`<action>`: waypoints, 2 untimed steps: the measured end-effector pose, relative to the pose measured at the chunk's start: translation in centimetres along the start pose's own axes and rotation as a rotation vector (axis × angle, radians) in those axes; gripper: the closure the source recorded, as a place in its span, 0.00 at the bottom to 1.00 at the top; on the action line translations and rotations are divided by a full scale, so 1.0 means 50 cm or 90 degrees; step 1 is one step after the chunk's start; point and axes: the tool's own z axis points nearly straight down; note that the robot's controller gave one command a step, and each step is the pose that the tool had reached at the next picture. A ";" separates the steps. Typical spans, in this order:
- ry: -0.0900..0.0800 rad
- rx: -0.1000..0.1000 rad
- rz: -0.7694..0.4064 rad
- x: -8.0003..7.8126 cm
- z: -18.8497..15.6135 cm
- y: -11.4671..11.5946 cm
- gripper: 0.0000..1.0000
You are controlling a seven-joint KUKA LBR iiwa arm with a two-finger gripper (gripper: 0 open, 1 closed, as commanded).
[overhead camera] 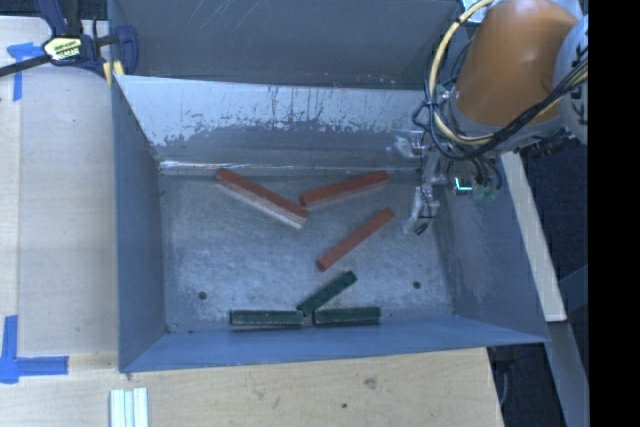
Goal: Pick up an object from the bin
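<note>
My gripper hangs at the right side of the bin, fingers pointing down just above the floor, with nothing seen between them. Just left of it lies a reddish-brown bar, slanting down to the left. A second reddish-brown bar lies near the back wall, its right end close to the gripper. A third, longer reddish-brown bar with a pale edge lies to the left of that one.
Three dark green bars lie near the front wall: one flat at the left, one flat at the right, one tilted above them. The arm's orange cover and cables sit over the bin's right rim.
</note>
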 end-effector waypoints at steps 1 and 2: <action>-0.006 0.001 -0.240 -0.014 0.227 0.081 0.00; -0.004 0.000 -0.221 0.016 0.162 0.100 0.00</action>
